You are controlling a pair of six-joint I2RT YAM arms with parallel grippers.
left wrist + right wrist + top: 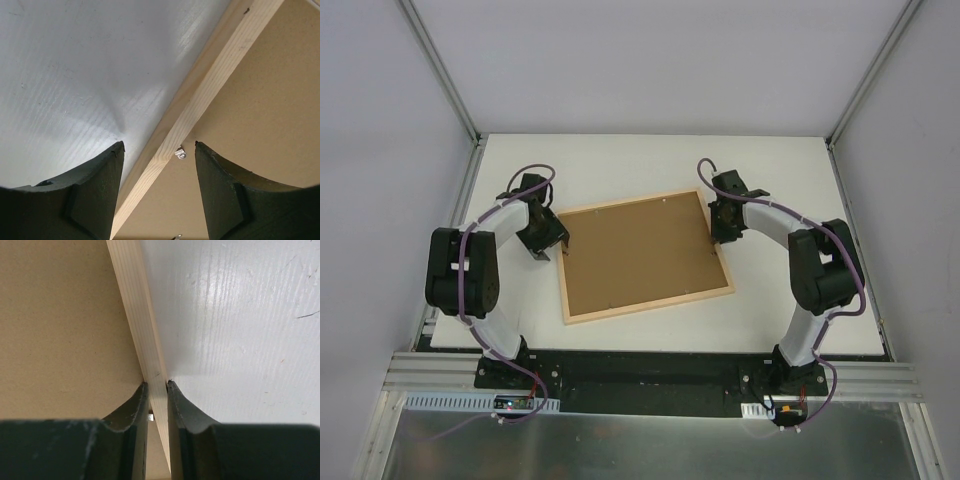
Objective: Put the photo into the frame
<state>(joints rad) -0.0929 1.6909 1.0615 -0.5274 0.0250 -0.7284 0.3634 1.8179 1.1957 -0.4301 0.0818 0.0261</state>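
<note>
Frame: frame [650, 305] lies flat mid-counter, skewed to the counter's [620, 165] edges, back side up, with the brown backing board [640, 255] filling it.
Photo: photo is not visible anywhere; I cannot tell whether it already sits under the board.
Handling: thin pale wood, so I judge it light and stiff, but wide enough to twist or swing if lifted from one side only. Any glazing on the hidden face would be fragile, so no dropping or dragging.
Hold: the narrow side rails are the only real purchase. The board is flat and offers nothing to pinch.
Clip: a small metal clip [180, 153] sits on the inner side of the left rail.
Left fingers: left fingers [563, 250] are spread, straddling the left rail, one over bare counter, one over the board, grasping nothing.
Right fingers: right fingers [717, 236] are clenched on the right rail near its middle, one pad on each side of the wood.
Pose: both elbows are folded outward, wrists turned inward and pointing down at opposite rails.
</note>
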